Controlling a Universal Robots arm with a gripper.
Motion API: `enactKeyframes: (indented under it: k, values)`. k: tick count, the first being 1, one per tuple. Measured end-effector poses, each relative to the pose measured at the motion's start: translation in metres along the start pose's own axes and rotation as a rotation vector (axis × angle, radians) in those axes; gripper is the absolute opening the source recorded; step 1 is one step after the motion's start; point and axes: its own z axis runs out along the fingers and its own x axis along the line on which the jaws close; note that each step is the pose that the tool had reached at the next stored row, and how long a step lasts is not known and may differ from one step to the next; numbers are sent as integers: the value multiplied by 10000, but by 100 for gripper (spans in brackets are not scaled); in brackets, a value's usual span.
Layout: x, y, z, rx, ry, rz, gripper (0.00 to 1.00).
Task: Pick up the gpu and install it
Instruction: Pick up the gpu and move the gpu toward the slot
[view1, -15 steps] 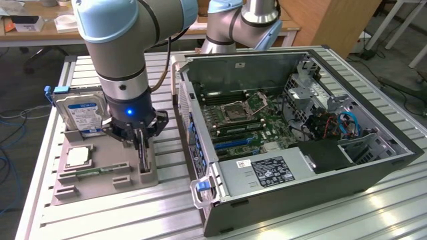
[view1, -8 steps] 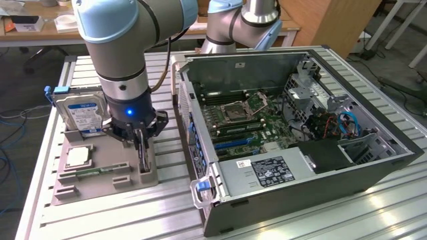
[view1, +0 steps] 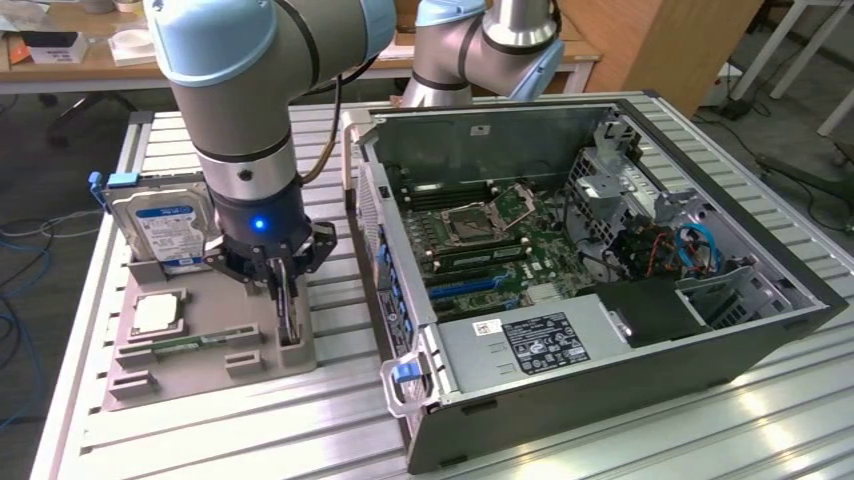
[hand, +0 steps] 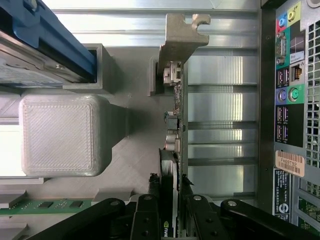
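Thin, flat, dark rectangular gpu card (view1: 288, 322) with silvery metal bracket end stands on edge in a slot of the grey plastic tray (view1: 200, 365), on the tray side nearest the open black computer case (view1: 601, 330); black hand (view1: 276, 278) down over the card, fingers (hand: 150, 212) pressed to both faces, clamped on it; card seated in tray slot; silver blue-labelled hard drive (view1: 167, 228) upright at tray's far end; small square silver CPU chip (view1: 158, 312) flat on tray; tray on slatted aluminium tabletop (view1: 267, 435).
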Motion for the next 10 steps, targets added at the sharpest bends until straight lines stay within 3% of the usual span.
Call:
enactKeyframes:
  k: [6, 10]
  values:
    - [2, 0, -2, -2, -3, 0, 26]
    - [1, 2, -53, -3, -3, 0, 26]
